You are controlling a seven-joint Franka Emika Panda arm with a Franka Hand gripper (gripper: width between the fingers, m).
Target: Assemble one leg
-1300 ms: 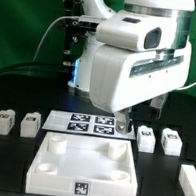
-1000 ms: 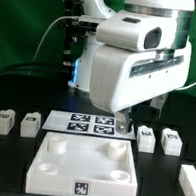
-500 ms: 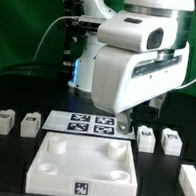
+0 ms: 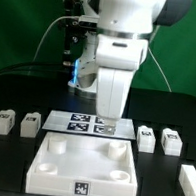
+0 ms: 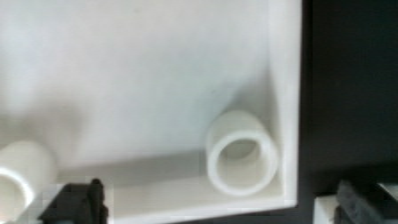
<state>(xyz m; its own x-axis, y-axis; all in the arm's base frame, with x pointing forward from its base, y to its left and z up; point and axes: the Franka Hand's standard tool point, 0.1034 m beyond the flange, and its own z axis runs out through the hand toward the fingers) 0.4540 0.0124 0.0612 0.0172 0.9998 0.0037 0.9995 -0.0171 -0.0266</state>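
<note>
The gripper (image 4: 108, 122) is hanging fingers-down in the middle of the frame, above the far edge of the white plate (image 4: 85, 159) and the marker board (image 4: 70, 121). In the wrist view its fingers (image 5: 75, 200) are standing wide apart, released and gripping nothing, with a corner socket (image 5: 244, 152) of the plate beneath. The nearest leg (image 4: 148, 138) is sitting on the tabletop (image 4: 170, 108) right of centre, apart from the gripper, with a second leg (image 4: 170, 144) just beside it. A third leg (image 4: 29, 125) and a fourth leg (image 4: 2, 123) are sitting at the left.

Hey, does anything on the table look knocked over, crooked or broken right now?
Nothing stands out. The square plate lies flat, in line with the marker board, and the four small legs lie on their sides, two at the exterior view's left, two at its right.
</note>
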